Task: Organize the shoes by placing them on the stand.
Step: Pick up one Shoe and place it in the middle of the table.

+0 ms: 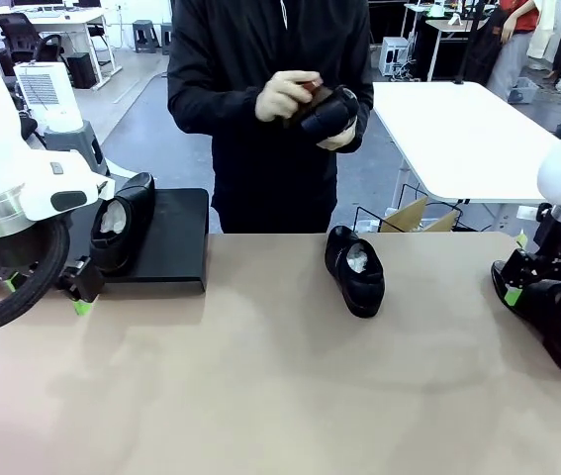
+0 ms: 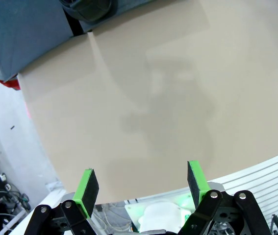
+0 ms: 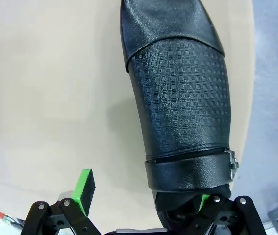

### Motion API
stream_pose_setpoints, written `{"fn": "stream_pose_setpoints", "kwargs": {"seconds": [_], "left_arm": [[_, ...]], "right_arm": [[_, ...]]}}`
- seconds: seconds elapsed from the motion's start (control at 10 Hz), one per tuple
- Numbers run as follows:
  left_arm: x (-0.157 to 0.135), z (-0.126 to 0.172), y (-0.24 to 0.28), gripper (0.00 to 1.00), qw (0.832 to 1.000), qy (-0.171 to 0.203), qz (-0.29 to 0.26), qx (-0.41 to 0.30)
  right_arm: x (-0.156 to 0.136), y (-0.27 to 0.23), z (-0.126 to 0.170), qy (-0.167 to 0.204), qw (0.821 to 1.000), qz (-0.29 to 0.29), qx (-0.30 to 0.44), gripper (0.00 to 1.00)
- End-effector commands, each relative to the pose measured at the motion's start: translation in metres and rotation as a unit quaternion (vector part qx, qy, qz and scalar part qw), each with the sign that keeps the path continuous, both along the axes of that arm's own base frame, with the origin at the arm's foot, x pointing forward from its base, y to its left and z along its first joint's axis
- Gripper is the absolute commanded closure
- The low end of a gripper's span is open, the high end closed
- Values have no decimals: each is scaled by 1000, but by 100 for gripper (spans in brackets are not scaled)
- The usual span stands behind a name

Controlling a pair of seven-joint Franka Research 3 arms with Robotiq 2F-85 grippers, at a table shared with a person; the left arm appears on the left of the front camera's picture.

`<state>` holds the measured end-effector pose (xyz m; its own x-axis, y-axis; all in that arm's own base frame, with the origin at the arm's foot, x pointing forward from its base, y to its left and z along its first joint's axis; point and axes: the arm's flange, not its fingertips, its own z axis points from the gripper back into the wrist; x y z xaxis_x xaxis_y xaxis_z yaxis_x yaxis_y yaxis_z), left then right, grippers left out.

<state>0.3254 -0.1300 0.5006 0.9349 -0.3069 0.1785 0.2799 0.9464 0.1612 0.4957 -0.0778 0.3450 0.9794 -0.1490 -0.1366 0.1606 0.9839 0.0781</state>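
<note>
Left pincer is spread wide over bare worktop, empty. Right pincer gapes wide around the heel end of a grid-embossed leather shoe at 3 o'clock. Another glossy shoe sits on the matte stand at 9 o'clock.

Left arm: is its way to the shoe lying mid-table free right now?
Probably yes. The left gripper stands open by the stand, and only bare table lies between it and the mid-table shoe; the person's hands hold another shoe, well above the far edge.
</note>
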Motion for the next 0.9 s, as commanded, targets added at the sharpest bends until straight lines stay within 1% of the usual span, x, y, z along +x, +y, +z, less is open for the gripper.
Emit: {"fn": "stream_pose_setpoints", "kwargs": {"seconds": [0.0,0.1,0.2,0.3,0.4,0.5,0.6,0.7,0.8], "left_arm": [[0,-1,0,6,1000,-4,5,-9],[0,-1,0,6,1000,-4,5,-9],[0,-1,0,6,1000,-4,5,-9],[0,-1,0,6,1000,-4,5,-9],[0,-1,0,6,1000,-4,5,-9],[0,-1,0,6,1000,-4,5,-9],[0,-1,0,6,1000,-4,5,-9],[0,-1,0,6,1000,-4,5,-9],[0,-1,0,6,1000,-4,5,-9]], "right_arm": [[1,1,-3,1,1000,3,-1,0],[0,0,0,0,1000,0,0,0],[6,-1,-3,-10,1000,13,-9,0],[10,-3,-4,-18,1000,13,-13,0],[11,-5,-5,-15,1000,10,-6,0],[14,-2,-8,-4,1000,12,-3,0],[17,0,-12,0,1000,12,-14,0],[20,0,-16,1,1000,10,-21,0],[22,1,-17,-6,1000,12,-17,0]]}}
